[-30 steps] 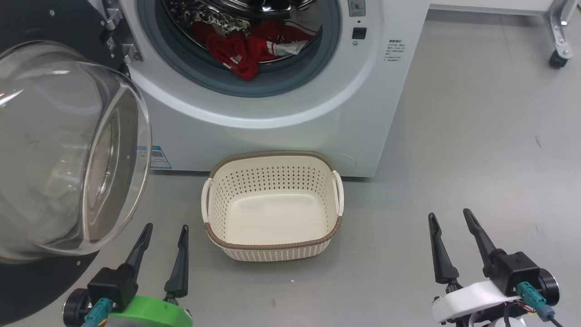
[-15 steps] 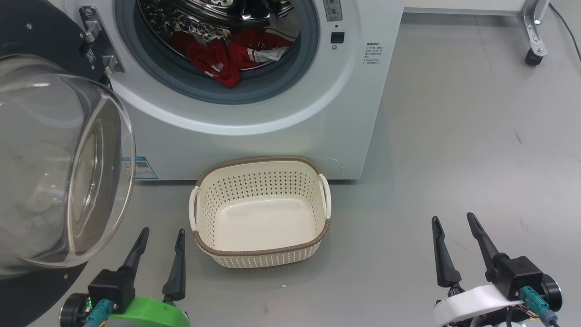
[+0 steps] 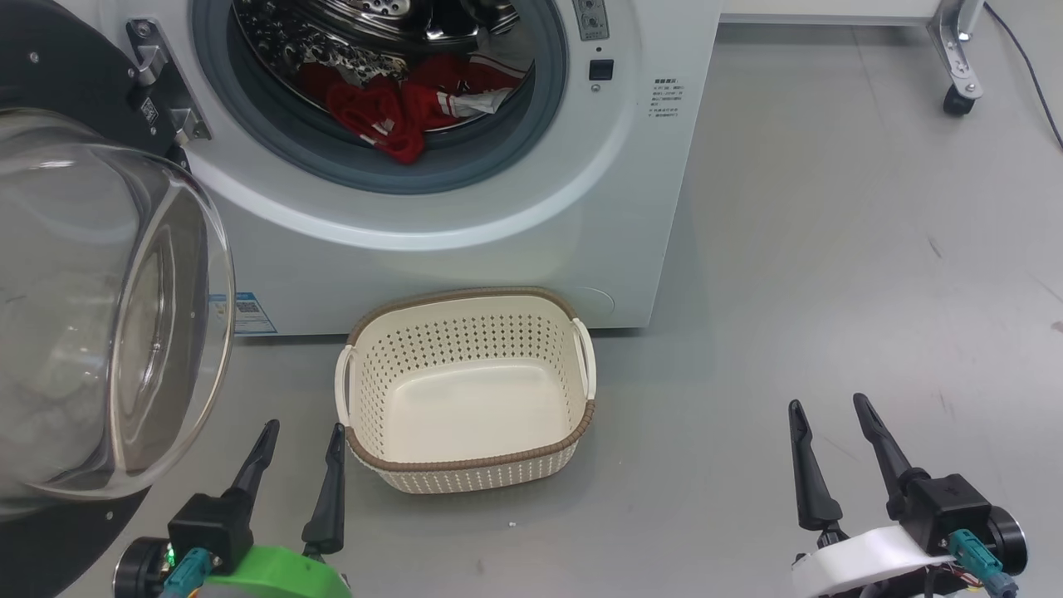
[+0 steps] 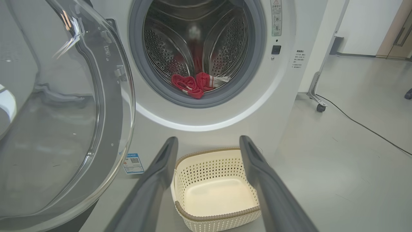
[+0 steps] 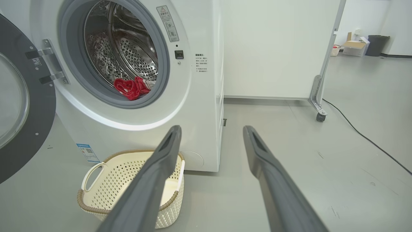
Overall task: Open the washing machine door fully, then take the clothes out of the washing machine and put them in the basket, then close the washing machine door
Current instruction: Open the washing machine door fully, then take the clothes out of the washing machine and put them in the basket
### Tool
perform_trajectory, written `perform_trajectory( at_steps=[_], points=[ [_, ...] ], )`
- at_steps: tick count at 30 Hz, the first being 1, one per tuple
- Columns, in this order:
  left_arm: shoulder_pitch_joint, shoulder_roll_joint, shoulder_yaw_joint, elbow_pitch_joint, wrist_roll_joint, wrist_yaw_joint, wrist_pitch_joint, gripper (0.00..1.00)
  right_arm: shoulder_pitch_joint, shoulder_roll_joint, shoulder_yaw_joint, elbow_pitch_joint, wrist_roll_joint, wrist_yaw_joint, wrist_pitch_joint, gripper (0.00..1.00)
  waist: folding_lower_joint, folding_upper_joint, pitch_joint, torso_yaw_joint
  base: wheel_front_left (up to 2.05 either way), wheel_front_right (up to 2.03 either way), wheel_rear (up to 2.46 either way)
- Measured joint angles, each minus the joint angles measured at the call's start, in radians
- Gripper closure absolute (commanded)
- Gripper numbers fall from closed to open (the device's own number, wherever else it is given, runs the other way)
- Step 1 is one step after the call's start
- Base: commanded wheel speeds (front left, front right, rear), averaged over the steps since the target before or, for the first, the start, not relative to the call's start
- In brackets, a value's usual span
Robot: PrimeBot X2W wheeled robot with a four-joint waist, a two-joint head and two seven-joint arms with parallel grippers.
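step: door (image 3: 100,299) looks fully open, unloading not begun | left fingers (image 3: 330,486) and right fingers (image 3: 805,465) spread, empty | next: reach clothes (image 3: 390,116) well ahead of fingers, beyond basket (image 3: 465,295)

Washing machine door (image 3: 83,316): cut off by the left edge in the head view; its black rim is seen only in parts.
Washing machine (image 3: 465,232): the top is cropped by the far edge of the head view, and the upper drum with it.
Clothes (image 3: 390,116): bunched up; lettering cannot be made out.
Blue label (image 3: 253,311): the left part lies behind the door's glass; the print is too small to be read.
Printed notice (image 3: 666,101): too small to be read.
Basket (image 5: 112,180): the right side is hidden behind a finger in the right wrist view.
Left gripper (image 3: 305,426): the body is cut off by the near edge.
Right gripper (image 3: 828,402): the body is cropped likewise.
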Motion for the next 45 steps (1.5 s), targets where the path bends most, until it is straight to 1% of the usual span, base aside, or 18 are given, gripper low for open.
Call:
perform_trajectory(
  at_steps=[18,21,25,27,45],
  points=[
    [0.001,-0.001,-0.006,-0.012,0.004,0.008,0.001,0.0,0.0,0.0,0.001,-0.006,0.002,0.0,0.0,0.0,0.0,0.0,0.0,-0.006,0.01,-0.01,0.0],
    [0.001,-0.001,-0.012,-0.028,0.004,-0.001,0.0,0.0,0.0,0.0,0.003,-0.007,0.009,0.0,0.0,0.0,0.0,0.0,0.001,-0.008,0.16,-0.16,0.0],
    [0.001,0.0,-0.019,-0.047,0.005,-0.002,-0.002,0.0,0.0,0.0,0.004,-0.012,0.009,-0.002,0.0,0.0,0.0,0.0,0.004,-0.01,0.31,-0.31,0.0],
    [0.001,0.001,-0.017,-0.047,0.006,-0.002,-0.005,0.0,0.0,0.0,0.005,-0.012,0.009,-0.009,0.0,0.0,0.0,0.0,0.005,-0.011,0.43,-0.43,0.0],
    [0.001,0.005,-0.014,-0.046,0.016,0.0,-0.006,0.0,0.0,0.0,0.008,-0.013,0.009,-0.009,0.0,0.0,0.0,0.0,0.008,-0.014,0.85,-0.85,0.0]
  ],
)
